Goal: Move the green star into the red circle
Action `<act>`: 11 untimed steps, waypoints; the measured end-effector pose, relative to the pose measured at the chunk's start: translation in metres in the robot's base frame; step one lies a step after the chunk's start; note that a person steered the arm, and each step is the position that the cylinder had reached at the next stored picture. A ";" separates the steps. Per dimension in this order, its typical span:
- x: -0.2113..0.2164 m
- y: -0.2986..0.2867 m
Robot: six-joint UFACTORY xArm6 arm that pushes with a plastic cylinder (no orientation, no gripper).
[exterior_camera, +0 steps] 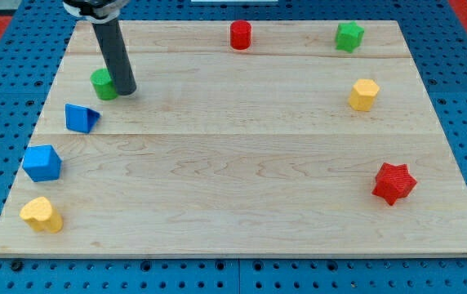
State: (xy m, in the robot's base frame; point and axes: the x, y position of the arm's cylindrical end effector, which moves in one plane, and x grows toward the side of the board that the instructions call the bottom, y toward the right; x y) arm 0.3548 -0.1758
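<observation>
My tip (126,90) sits upper left, touching the green round block (101,83) and partly hiding it; rod top cut off. Bare rod, nothing held. Green star (349,36) upper right, well apart from red circle (240,35) at top centre.

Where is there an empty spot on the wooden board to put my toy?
The big middle is bare, between the blue triangle on the view's left and the yellow hexagon and red star on the right. The left edge is crowded: my tip touches the green circle, with the blue cube and yellow block below.
</observation>
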 end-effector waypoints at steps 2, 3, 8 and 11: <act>-0.017 0.031; -0.017 0.133; -0.132 0.327; -0.162 0.351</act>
